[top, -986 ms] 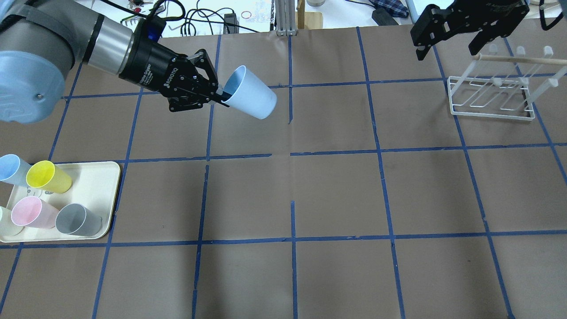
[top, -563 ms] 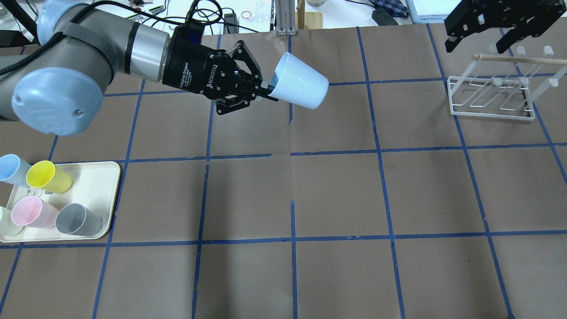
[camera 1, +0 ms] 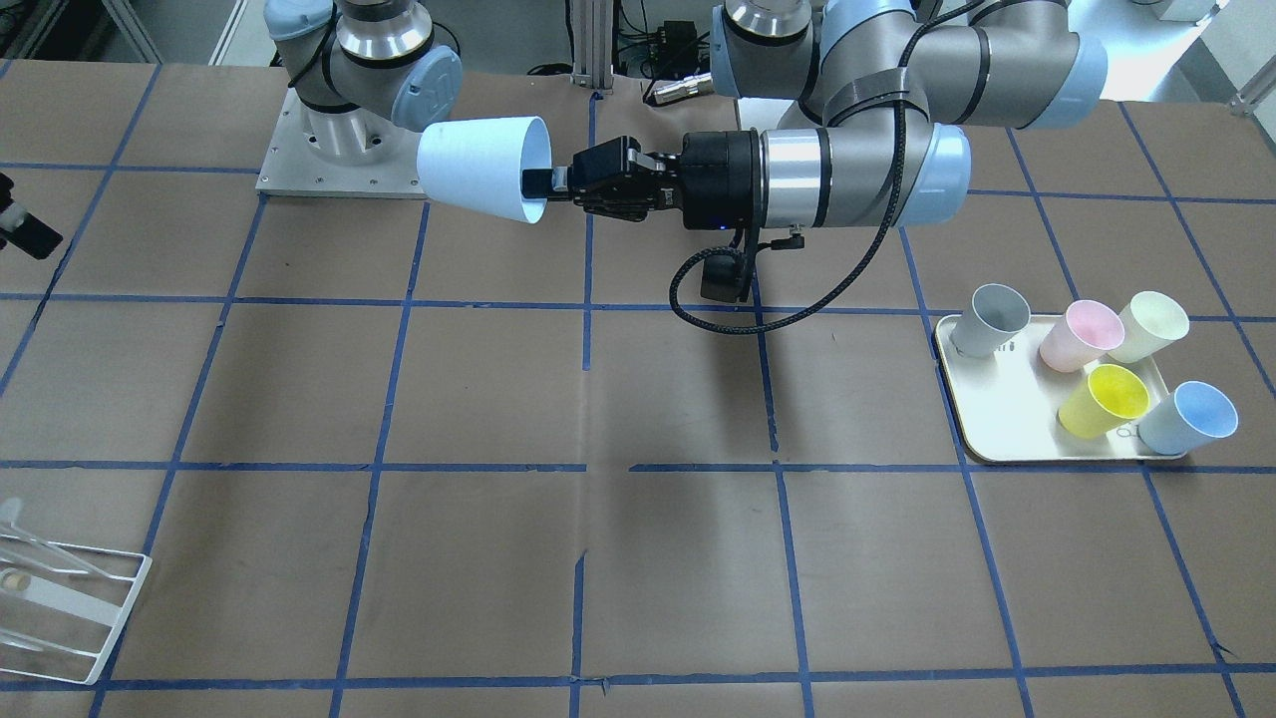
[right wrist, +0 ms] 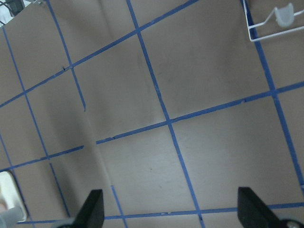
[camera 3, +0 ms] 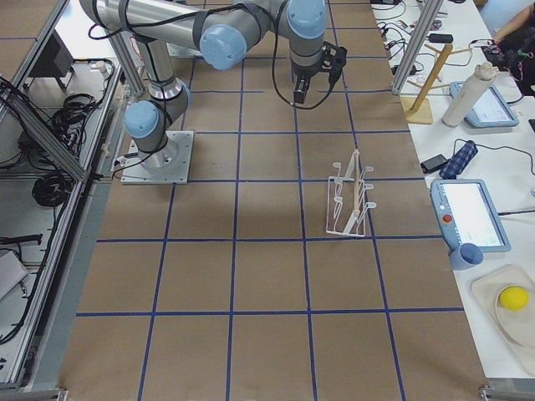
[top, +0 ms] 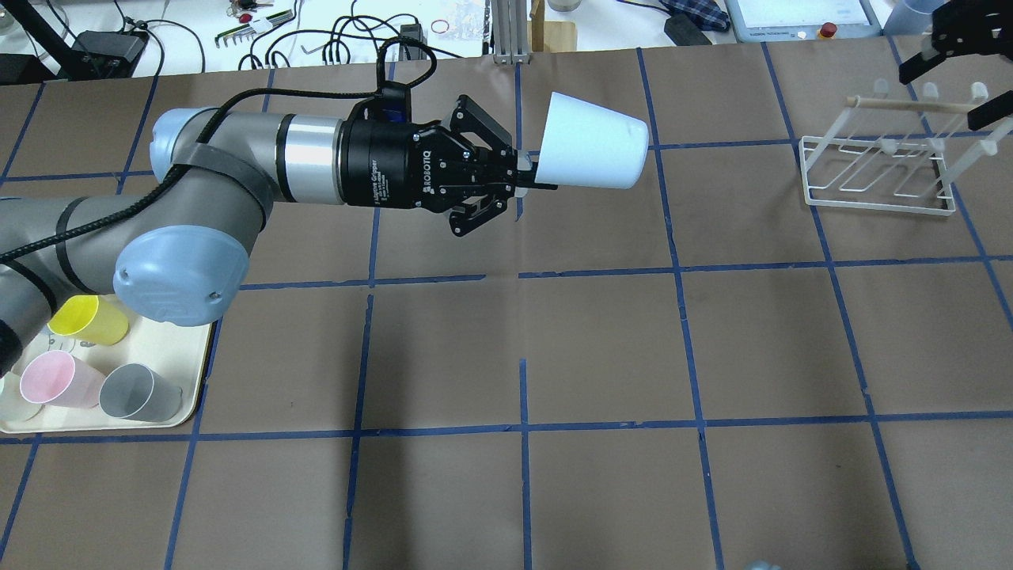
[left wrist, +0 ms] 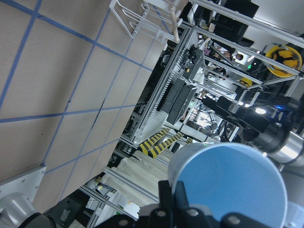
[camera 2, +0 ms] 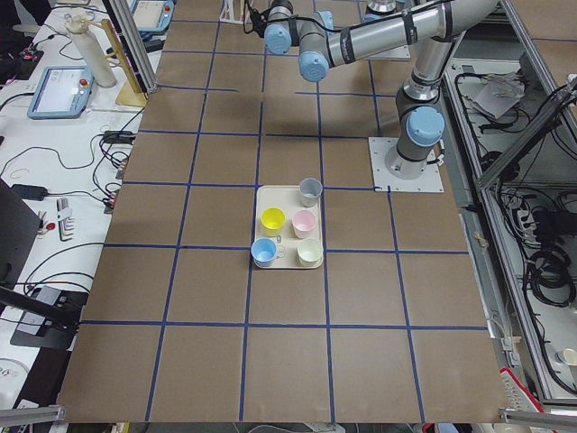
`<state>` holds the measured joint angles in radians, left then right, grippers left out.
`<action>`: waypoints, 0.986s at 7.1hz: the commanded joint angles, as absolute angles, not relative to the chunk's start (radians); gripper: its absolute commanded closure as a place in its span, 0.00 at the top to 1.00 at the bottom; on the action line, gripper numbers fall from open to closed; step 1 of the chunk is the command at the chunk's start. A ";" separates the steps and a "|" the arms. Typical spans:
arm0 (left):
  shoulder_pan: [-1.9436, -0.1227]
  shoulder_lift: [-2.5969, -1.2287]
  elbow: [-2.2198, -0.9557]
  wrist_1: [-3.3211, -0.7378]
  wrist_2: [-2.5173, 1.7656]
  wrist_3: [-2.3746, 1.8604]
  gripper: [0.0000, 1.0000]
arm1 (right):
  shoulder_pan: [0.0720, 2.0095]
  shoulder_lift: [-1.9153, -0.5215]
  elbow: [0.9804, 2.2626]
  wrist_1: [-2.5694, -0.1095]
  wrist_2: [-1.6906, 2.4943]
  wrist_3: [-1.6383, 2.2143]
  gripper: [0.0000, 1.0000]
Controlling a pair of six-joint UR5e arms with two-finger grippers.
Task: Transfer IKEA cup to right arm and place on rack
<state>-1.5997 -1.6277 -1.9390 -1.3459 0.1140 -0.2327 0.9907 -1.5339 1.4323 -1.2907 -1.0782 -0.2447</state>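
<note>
My left gripper [top: 529,176] is shut on the rim of the pale blue IKEA cup [top: 593,142] and holds it on its side above the far middle of the table, base toward the rack [top: 874,170]. The front view shows the same hold [camera 1: 543,184] on the cup [camera 1: 478,165]. The left wrist view looks into the cup [left wrist: 232,185]. My right gripper [top: 946,91] is open and empty, high at the far right corner above the rack. Its wrist view shows its spread fingertips [right wrist: 92,209] over bare table, with a corner of the rack [right wrist: 270,23].
A cream tray [top: 190,348] at the near left holds yellow [top: 87,321], pink [top: 51,378] and grey [top: 134,392] cups. The front view also shows a second pale blue cup [camera 1: 1191,414] and a cream cup [camera 1: 1151,324] there. Cables and tools lie beyond the table's far edge.
My left arm has carried the cup to the right, toward the table's middle, and turned it more level. My right gripper has drawn back toward the far right corner, still open.
</note>
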 commanded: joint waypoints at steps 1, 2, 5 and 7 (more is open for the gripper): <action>-1.609 -1.629 -1.951 -1.281 0.107 -0.232 0.00 | 0.913 -1.534 1.433 -1.057 -0.933 -0.241 1.00; -1.611 -1.632 -1.953 -1.269 0.109 -0.232 0.00 | 0.913 -1.535 1.433 -0.945 -0.866 -0.220 1.00; -1.609 -1.652 -1.950 -1.267 0.109 -0.232 0.00 | 0.919 -1.543 1.433 -0.668 -0.759 -0.148 1.00; -1.609 -1.654 -1.945 -1.267 0.107 -0.232 0.00 | 0.928 -1.546 1.457 -0.551 -0.743 -0.088 1.00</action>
<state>-1.6092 -1.6519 -1.9459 -1.2672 0.1079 -0.2316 0.9231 -1.5446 1.4430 -0.6249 -0.7568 -0.1221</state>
